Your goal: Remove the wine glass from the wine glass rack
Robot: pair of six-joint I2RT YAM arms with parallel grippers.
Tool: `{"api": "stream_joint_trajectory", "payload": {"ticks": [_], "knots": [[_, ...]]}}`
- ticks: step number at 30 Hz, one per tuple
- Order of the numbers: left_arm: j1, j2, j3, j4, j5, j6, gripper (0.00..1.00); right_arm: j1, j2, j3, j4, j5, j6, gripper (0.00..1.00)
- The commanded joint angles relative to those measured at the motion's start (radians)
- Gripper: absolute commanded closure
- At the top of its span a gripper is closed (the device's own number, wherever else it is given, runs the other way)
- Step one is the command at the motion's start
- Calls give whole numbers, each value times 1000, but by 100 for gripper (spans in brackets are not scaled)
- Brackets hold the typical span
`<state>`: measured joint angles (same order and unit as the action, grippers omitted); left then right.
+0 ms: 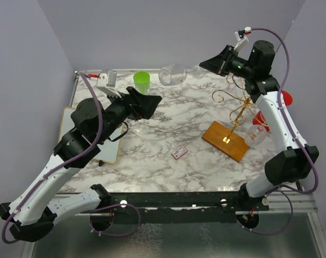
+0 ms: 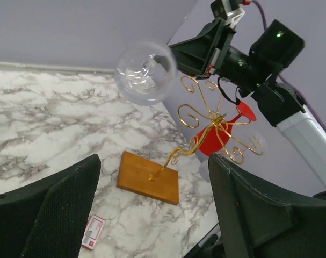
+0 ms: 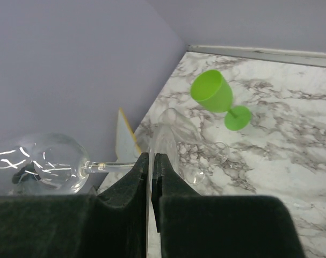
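A clear wine glass (image 2: pixel 145 72) hangs in the air, off the rack, its bowl (image 3: pixel 42 164) out to the side. My right gripper (image 3: pixel 152 161) is shut on its thin foot, high at the back right (image 1: pixel 212 62). The wine glass rack (image 1: pixel 235 102) of gold wire stands on its brown wooden base (image 1: pixel 225 141); the left wrist view shows it too (image 2: pixel 211 121). A red glass (image 2: pixel 219 134) and a clear one (image 2: pixel 255 142) still hang from its arms. My left gripper (image 2: pixel 152 215) is open and holds nothing; it hovers over the table's left middle (image 1: pixel 146 102), facing the rack.
A green goblet (image 1: pixel 142 80) stands near the back edge, with a clear glass (image 3: pixel 176 123) standing close by. A small red-and-white card (image 1: pixel 179 152) lies mid-table. A yellow-edged white board (image 1: pixel 106 150) sits under my left arm. Purple walls close in the back and both sides.
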<state>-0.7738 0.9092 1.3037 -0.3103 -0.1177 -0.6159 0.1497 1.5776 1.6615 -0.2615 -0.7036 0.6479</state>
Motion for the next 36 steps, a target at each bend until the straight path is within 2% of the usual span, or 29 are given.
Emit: {"api": "stream_joint_trajectory", "payload": {"ticks": [1,11,16,23,33,35,36], "knots": [[-1,42,15,-47,10,-167,20,0,-89,-78,225,-149,102,99],[-1,62,-16,16,35,-232,29,0,-176,-196,310,-193,76,99],[-1,100,6,0,43,-216,38,2,-190,-213,320,-197,63,99],[0,173,75,-47,31,-168,51,5,-220,-205,260,-127,-14,99],[-1,273,194,-77,5,-127,88,13,-245,-217,235,-71,-67,99],[-1,284,211,-79,-9,-124,99,12,-251,-209,206,-35,-93,98],[-1,289,220,-81,-16,-121,100,12,-256,-206,191,-15,-107,96]]}}
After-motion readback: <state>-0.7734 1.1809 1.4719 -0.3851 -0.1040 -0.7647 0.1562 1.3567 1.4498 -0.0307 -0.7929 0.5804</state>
